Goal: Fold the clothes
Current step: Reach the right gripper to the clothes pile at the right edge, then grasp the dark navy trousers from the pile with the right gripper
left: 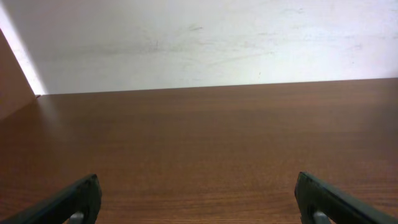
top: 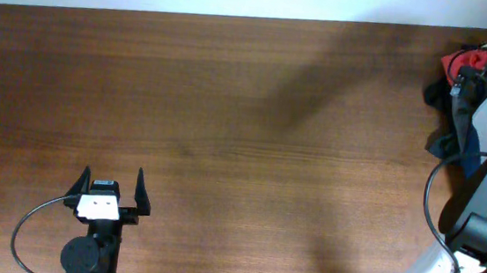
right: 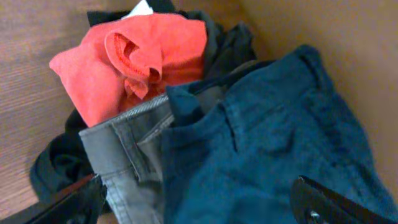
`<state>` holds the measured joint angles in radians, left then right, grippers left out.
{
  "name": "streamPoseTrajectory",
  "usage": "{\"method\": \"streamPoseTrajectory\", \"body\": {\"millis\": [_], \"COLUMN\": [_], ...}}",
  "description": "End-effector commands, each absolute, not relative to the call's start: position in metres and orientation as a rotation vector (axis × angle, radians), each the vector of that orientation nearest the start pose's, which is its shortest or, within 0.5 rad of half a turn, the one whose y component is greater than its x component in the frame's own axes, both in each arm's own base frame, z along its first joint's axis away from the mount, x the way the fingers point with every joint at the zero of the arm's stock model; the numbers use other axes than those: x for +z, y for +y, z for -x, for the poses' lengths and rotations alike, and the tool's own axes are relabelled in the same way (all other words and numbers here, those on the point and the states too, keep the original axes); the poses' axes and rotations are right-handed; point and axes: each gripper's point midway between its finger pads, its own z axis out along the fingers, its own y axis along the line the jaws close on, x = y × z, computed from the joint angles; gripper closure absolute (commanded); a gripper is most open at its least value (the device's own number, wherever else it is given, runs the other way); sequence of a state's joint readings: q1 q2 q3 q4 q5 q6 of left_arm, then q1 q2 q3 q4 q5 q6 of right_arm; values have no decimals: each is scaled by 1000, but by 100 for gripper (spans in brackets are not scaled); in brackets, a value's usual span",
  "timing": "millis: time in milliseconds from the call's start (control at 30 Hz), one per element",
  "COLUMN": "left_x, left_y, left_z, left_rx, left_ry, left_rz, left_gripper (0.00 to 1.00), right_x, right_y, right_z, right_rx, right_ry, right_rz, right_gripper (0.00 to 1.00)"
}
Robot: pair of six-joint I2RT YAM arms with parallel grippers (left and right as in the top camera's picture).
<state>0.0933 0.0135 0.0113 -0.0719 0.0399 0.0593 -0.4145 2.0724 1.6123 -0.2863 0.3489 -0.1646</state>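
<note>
R jaws wide over clothes [right: 249,143], L jaws wide too

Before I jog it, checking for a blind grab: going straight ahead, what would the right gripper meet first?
Most likely the dark blue garment, which fills the space ahead of the open right gripper. The grey garment lies just beside it, toward one finger. Depth is hard to judge.

1. Brown wood-grain table [top: 228,109], filling nearly the whole overhead view.
2. Pale white wall [left: 205,43] rising from the far table edge, faintly scuffed.
3. Soft dark shadow [top: 309,89] on the table, right of centre.
</note>
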Motion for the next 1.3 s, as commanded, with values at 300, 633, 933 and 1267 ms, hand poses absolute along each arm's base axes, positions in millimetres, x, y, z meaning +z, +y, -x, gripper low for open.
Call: {"method": "streamPoseTrajectory", "body": {"millis": [300, 633, 933, 1267], "left_x": [157, 157, 157, 157], "left_y": [18, 18, 18, 18], "left_z": [-245, -245, -245, -245], "left_rx": [86, 86, 86, 86], "left_ry": [1649, 1649, 1649, 1649], "left_rz": [11, 11, 11, 11], "left_gripper": [1, 1, 1, 1], "right_x": [96, 92, 88, 84], "right_y": [-293, -312, -318, -311], "right_z": [-502, -488, -481, -483], "right_rx": [-675, -657, -650, -599], "right_ry": [2316, 2290, 2307, 2326], "right_rz": [-545, -675, -693, -680], "right_gripper": [6, 19, 27, 73]}}
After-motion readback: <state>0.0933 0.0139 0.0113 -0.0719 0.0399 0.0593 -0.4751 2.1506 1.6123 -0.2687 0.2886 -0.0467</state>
